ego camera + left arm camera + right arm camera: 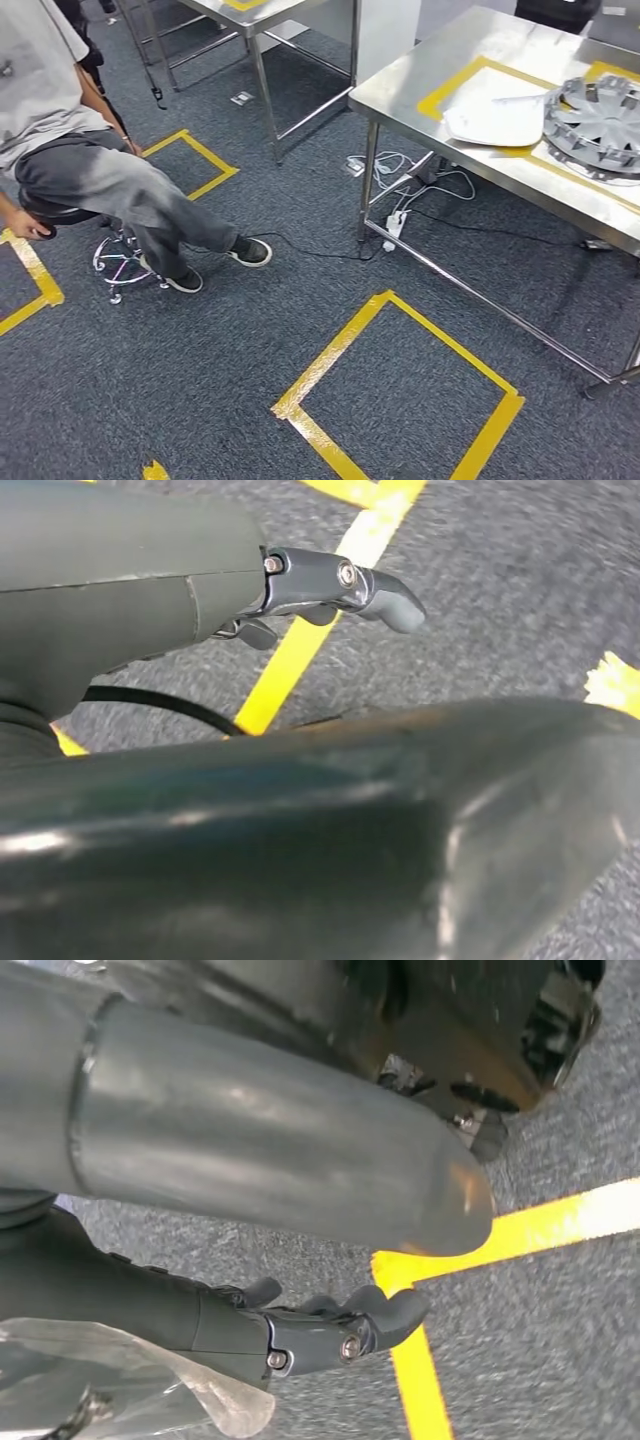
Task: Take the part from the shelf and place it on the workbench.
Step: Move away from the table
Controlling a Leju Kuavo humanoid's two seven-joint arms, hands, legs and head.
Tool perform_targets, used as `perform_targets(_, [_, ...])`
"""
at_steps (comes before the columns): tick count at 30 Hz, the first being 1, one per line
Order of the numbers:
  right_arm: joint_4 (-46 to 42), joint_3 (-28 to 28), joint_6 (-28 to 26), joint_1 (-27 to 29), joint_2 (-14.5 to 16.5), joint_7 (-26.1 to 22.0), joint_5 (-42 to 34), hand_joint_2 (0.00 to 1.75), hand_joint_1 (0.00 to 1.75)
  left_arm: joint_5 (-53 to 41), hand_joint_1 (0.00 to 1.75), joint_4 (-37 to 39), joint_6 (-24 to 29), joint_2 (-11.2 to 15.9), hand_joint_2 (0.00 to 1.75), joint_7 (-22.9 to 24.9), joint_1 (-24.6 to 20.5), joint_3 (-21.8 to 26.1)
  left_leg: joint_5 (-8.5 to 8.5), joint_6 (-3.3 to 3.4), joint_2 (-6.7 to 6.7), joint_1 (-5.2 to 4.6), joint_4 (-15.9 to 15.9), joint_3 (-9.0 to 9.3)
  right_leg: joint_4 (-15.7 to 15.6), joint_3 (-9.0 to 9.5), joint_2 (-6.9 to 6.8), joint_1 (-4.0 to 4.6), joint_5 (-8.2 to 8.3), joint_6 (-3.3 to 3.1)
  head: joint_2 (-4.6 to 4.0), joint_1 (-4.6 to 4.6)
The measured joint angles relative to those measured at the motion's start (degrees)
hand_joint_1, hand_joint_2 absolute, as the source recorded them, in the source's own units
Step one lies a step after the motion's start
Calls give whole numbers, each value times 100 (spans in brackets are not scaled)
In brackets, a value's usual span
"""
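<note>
Film crinkles around a film-wrapped piece lying against the underside of the right hand, close behind its lightly curled fingers; probably this is the part, though I cannot tell whether the hand truly grips it. The left hand hangs over carpet, fingers lightly curled, holding nothing. The workbench stands well ahead of both hands, bearing a white panel and a grey wheel cover. The piece looks light, its wrap slippery; hold the firm body beneath, not loose film.
</note>
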Motion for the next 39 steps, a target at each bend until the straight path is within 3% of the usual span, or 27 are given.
perform_targets(1, [0, 0, 2, -4, 0, -10, -2, 0, 0, 1, 0, 0, 0, 2, 0, 0, 9, 1, 105, -15, 24, 20, -104, 66, 3, 4, -79, 0, -9, 5, 0, -1])
perform_targets(2, [0, 0, 3, -10, 0, -20, -1, 0, 0, 2, 0, 0, 0, 3, 0, 0, 16, 1, 289, -20, 82, 34, -418, 240, 6, 16, -152, -1, -21, 15, 0, -2])
perform_targets(4, [-1, 0, -15, -14, -1, -64, 6, 0, 0, 5, 0, 0, 0, 4, 0, 0, 10, 2, 571, 8, 338, 14, -1198, 651, 16, 37, -281, 16, -57, 58, 0, -2])
perform_targets(6, [-1, 1, -49, -15, -2, -131, 17, 0, 0, 7, 0, 0, 2, -1, 0, 0, -6, 2, 609, 80, 505, -31, -1558, 827, 20, 40, -396, 45, -97, 124, 0, 11])
perform_targets(8, [-2, 4, -69, -29, -2, -171, 22, 0, 0, 10, 0, 1, 6, -1, 0, 0, 8, 2, 594, 162, 419, -50, -1573, 815, 15, 83, -489, 46, -128, 190, 0, 25])
perform_targets(9, [-2, 8, -70, -40, -5, -181, 22, 0, 0, 13, 0, 2, 8, 0, 0, 0, 22, 2, 603, 198, 363, -47, -1587, 817, 40, 93, -436, 34, -169, 222, 0, 30])
perform_targets(11, [-2, 14, -71, -46, -11, -186, 22, 0, 0, 15, 0, 2, 9, -3, 0, 0, 22, 3, 635, 272, 250, -30, -1617, 819, 371, -47, -143, 11, -406, 260, 0, 52])
perform_targets(13, [-1, 15, -71, -27, -18, -186, 21, 0, 0, 15, 0, 2, 9, -9, 0, 0, 0, 4, 648, 317, 123, -33, -1619, 805, 1136, -423, 141, 6, -776, 258, 0, 73])
perform_targets(14, [-1, 15, -69, -12, -21, -185, 20, 0, 0, 15, 0, 3, 9, -11, 0, 0, -8, 4, 650, 328, 48, -38, -1618, 803, 1507, -621, 195, 7, -891, 255, 0, 75])
perform_targets(15, [0, 15, -65, 0, -24, -183, 19, 0, 0, 15, 0, 4, 9, -11, 0, 0, -8, 4, 650, 332, -30, -42, -1616, 804, 1713, -755, 216, 8, -897, 251, 0, 74])
perform_targets(16, [1, 15, -56, 8, -26, -181, 18, 0, 0, 15, 0, 5, 9, -11, 0, 0, -4, 4, 650, 332, -111, -45, -1611, 806, 1708, -797, 228, 7, -789, 248, 0, 74])
perform_targets(17, [2, 15, -45, 9, -27, -180, 17, 0, 0, 15, 0, 6, 8, -12, 0, 0, 0, 4, 647, 327, -194, -43, -1601, 809, 1482, -737, 253, 2, -583, 243, 0, 73])
perform_targets(19, [7, 15, -25, 6, -31, -178, 15, 0, 0, 15, 0, 7, 7, -16, 0, 0, -4, 4, 628, 296, -349, -47, -1552, 791, 760, -477, 509, -32, -159, 241, 0, 73])
perform_targets(21, [14, 16, -2, 2, -33, -173, 14, 0, 0, 15, 0, 8, 5, -17, 0, 0, -19, 3, 615, 238, -488, -45, -1483, 728, 316, -282, 785, -67, -31, 238, 0, 67])
perform_targets(22, [19, 18, 15, 2, -33, -167, 16, 0, 0, 14, 0, 10, 4, -16, 0, 0, -22, 2, 623, 202, -554, -39, -1464, 694, 273, -254, 829, -65, -61, 226, 0, 65])
perform_targets(24, [20, 22, 49, -2, -37, -150, 25, 0, 0, 12, 0, 14, 2, -15, 0, 1, -4, 2, 644, 132, -633, -11, -1450, 642, 248, -227, 691, -54, -46, 164, 0, 67])
perform_targets(26, [21, 26, 75, -3, -41, -137, 38, 0, 0, 8, 0, 17, 0, -15, 0, 4, 11, 2, 505, 77, -419, -16, -1233, 533, 217, -206, 520, -53, -22, 82, 0, 38])
perform_targets(28, [22, 28, 99, 3, -43, -131, 52, 0, 0, 4, 0, 17, 0, -16, 0, 8, -6, 2, 163, 33, -109, -16, -603, 249, 206, -189, 325, -32, -30, 35, 0, 5])
perform_targets(30, [26, 28, 111, 12, -44, -126, 62, 0, 0, 4, 0, 19, 0, -15, 0, 9, -15, 2, -75, 8, -11, -1, 25, -31, 207, -182, 115, -9, -47, 17, 0, 2])
perform_targets(31, [27, 28, 112, 10, -44, -123, 64, 0, 0, 4, 0, 19, 0, -14, 0, 9, -7, 2, -53, 9, 7, 3, 100, -53, 207, -178, 23, -1, -55, 16, 0, 1])
perform_targets(32, [28, 29, 113, 4, -44, -123, 66, 0, 0, 4, 0, 20, 0, -13, 0, 10, 4, 2, 73, 22, 29, 2, -55, 40, 207, -170, -54, 5, -61, 17, 0, 0])
perform_targets(33, [28, 30, 113, -5, -44, -124, 67, 0, 0, 4, 0, 20, -1, -10, 0, 10, 12, 2, 265, 48, 90, -7, -405, 234, 207, -156, -125, 10, -71, 22, 0, 0])
perform_targets(35, [28, 31, 116, -15, -44, -126, 68, 0, 0, 4, 0, 20, -4, -8, 0, 12, 2, 2, 505, 124, 362, -69, -1146, 630, 209, -131, -249, 31, -101, 52, 0, 1])
perform_targets(37, [28, 31, 140, -21, -44, -126, 68, 0, 0, 4, 0, 20, -9, -8, 0, 13, -8, 2, 525, 185, 515, -132, -1450, 768, 207, -110, -364, 53, -127, 104, 0, 11])
perform_targets(39, [27, 32, 189, -37, -44, -121, 67, 0, 0, 4, 0, 20, -14, -3, 0, 14, 9, 2, 547, 235, 403, -135, -1497, 767, 188, -74, -450, 51, -148, 163, 0, 19])
